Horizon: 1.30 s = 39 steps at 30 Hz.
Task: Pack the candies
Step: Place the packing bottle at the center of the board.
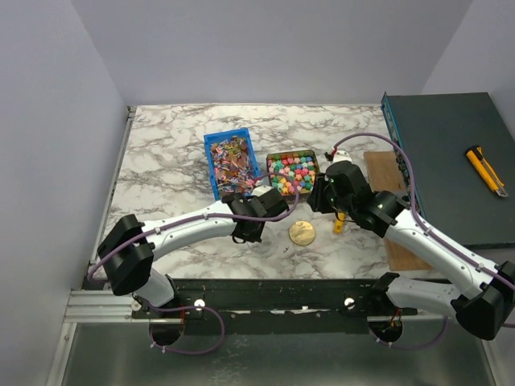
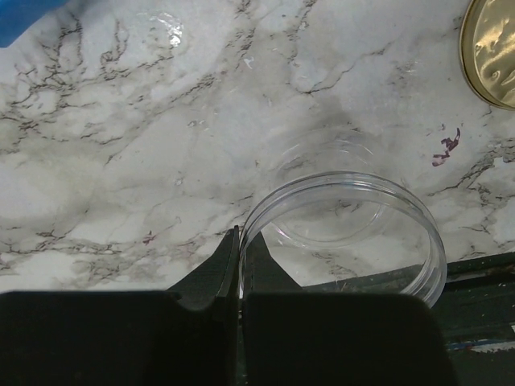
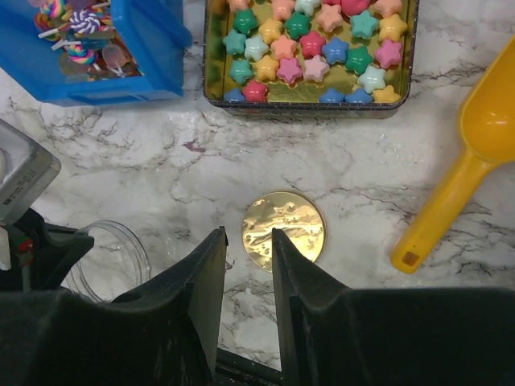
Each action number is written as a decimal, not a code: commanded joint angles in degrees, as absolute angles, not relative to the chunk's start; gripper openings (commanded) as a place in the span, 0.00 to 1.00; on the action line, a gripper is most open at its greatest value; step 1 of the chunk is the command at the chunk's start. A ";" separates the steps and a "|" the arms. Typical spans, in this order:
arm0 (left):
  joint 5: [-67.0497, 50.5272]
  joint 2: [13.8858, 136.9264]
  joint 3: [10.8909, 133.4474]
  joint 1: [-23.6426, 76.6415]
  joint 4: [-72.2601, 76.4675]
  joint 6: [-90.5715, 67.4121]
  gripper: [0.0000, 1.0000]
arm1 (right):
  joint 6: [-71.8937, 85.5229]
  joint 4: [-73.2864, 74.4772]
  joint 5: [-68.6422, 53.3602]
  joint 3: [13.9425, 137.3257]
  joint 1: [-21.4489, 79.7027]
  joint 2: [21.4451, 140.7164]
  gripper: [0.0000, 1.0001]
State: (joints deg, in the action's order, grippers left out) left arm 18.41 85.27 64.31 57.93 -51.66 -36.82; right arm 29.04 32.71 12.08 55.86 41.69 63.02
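right gripper [image 3: 248, 237]: jaws part open, empty, aimed at gold lid [image 3: 283, 229] | scoop [image 3: 459, 185]: right of lid, handle end nearest, long axis slanting away rightward, right arm nearer | candies [image 3: 310, 44]: beyond lid, in tin [image 3: 306, 106] and blue bin [image 3: 121, 80] | left gripper [image 2: 240, 241]: closed on jar [image 2: 418, 233] rim, left of lid

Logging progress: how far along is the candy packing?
Done: round gold lid off. In hand: left gripper shut on the empty clear plastic jar; open right gripper holds nothing. Left: yellow plastic scoop lies untouched, candies in their blue bin and dark tray.
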 commanded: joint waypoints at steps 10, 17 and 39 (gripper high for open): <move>15.75 93.37 65.65 60.72 -45.75 -37.68 0.00 | 31.88 34.97 15.80 51.01 42.06 59.99 0.35; 14.84 94.48 66.08 60.99 -44.69 -37.66 0.09 | 32.59 35.20 16.51 49.69 42.10 59.48 0.37; 15.42 78.16 67.22 60.93 -47.42 -35.52 0.57 | 39.49 33.97 22.10 52.95 42.09 65.61 0.59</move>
State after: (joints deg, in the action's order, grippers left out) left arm 14.85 81.87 65.30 60.51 -45.80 -36.73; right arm 36.18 34.76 18.59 50.74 41.69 63.64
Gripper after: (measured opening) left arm 0.534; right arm 0.587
